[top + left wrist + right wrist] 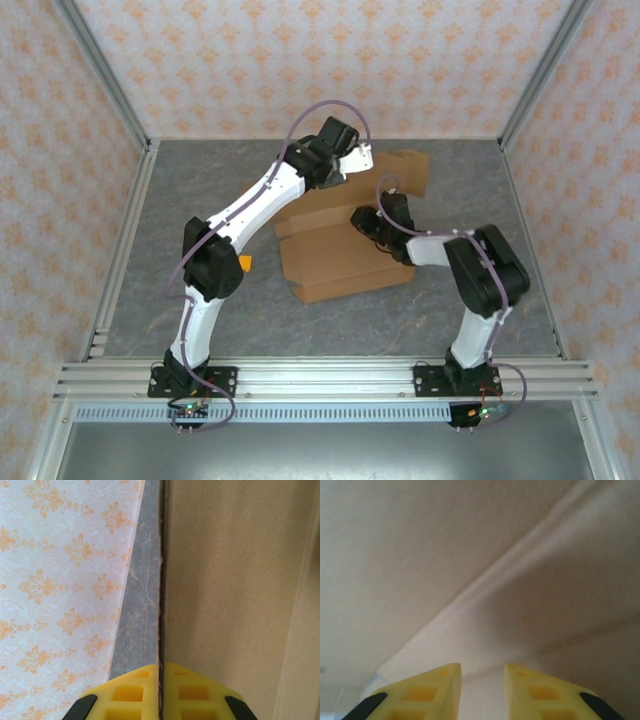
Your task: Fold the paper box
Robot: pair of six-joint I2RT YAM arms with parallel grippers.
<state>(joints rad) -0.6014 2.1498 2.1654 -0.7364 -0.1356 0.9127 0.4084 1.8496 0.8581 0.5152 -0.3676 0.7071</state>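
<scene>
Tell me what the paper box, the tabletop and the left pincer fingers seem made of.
Paper box: plain brown cardboard, matte, with a fibrous speckled face.
Tabletop: grey with pale veins, stone-look; possibly a laminate or mat.
Left pincer fingers: yellow, moulded with square recesses, probably plastic or rubber; black at the outer edges.

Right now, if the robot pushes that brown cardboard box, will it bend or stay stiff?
Probably bends at its creases: the paper box shows fold lines. Likely light: the left tool holds a panel by one pinched edge.
</scene>
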